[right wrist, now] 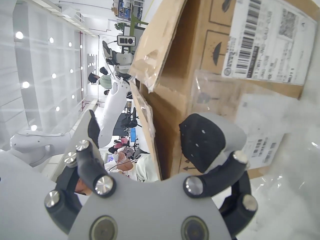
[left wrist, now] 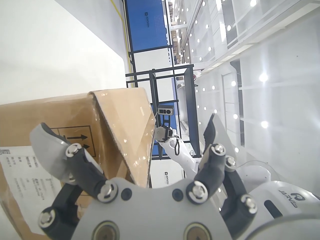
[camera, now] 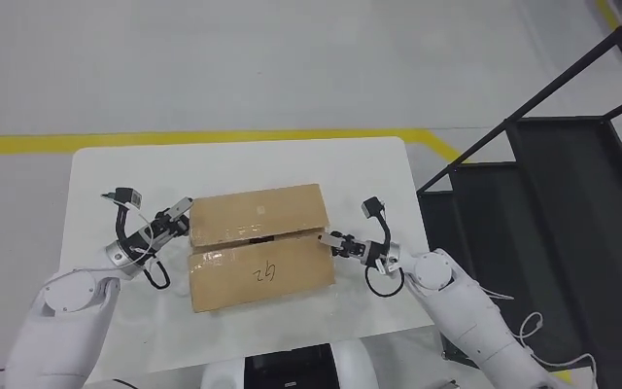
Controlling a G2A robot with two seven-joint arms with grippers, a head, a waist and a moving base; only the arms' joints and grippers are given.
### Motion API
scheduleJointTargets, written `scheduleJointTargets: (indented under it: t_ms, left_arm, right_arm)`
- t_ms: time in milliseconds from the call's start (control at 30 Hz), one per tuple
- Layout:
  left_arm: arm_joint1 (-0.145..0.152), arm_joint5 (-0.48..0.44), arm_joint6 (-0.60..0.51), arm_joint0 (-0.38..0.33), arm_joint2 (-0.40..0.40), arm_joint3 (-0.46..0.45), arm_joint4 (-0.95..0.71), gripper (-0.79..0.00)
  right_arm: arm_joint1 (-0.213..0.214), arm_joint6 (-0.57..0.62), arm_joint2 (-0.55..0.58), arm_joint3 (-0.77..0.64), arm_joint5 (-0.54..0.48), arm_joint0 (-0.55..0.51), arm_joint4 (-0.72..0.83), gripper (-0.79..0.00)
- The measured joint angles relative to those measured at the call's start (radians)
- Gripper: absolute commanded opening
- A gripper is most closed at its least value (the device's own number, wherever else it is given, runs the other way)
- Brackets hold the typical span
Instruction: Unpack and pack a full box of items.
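Box (camera: 258, 243) of plain brown cardboard, one rectangular carton, sits in the middle of the white, round-cornered worktop (camera: 117, 175). Its two top flaps (camera: 258, 212) are folded almost flat, with a dark gap between them. Scraps of shiny clear tape (right wrist: 147, 78) cling to the torn flap edges. White printed labels (right wrist: 270, 33) are stuck on both end walls.

The two grippers sit at opposite ends of the box. The left gripper (camera: 180, 219) is spread wide at one end, with a flap corner between its fingers (left wrist: 47, 141); one pad is close against the end wall, the other in free air. The right gripper (camera: 340, 241) is likewise spread at the other end, a flap edge in its gap and one black pad near the wall. Whether either one touches the cardboard I cannot tell.
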Motion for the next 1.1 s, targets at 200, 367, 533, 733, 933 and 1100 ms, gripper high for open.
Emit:
scheduleJointTargets:
  t_ms: [200,367,533,733,933,1100]
  left_arm:
    - [-0.002,0.001,-0.001,-0.008,0.008,-0.008,0.010,0.000]
    - [-0.003,-0.006,0.010,-0.008,0.005,-0.016,0.022,0.000]
    - [-0.004,-0.009,0.025,-0.008,0.003,-0.019,0.029,0.000]
    - [-0.003,-0.004,0.042,-0.001,-0.006,-0.030,0.067,0.000]
    - [-0.002,-0.002,0.052,0.008,-0.015,-0.038,0.086,0.000]
    - [-0.001,0.001,0.061,0.014,-0.027,-0.041,0.095,0.000]
  right_arm:
    - [0.022,0.034,0.081,-0.027,0.021,-0.048,-0.010,0.000]
    - [0.036,0.013,0.162,-0.109,-0.011,-0.111,0.046,0.000]
    - [0.041,0.000,0.198,-0.146,-0.012,-0.131,0.043,0.000]
    - [0.053,0.029,0.231,-0.137,0.033,-0.134,-0.076,0.000]
    - [0.057,0.140,0.206,-0.184,0.075,-0.168,0.002,0.000]
    - [0.046,0.123,0.149,-0.206,0.073,-0.160,0.055,0.000]
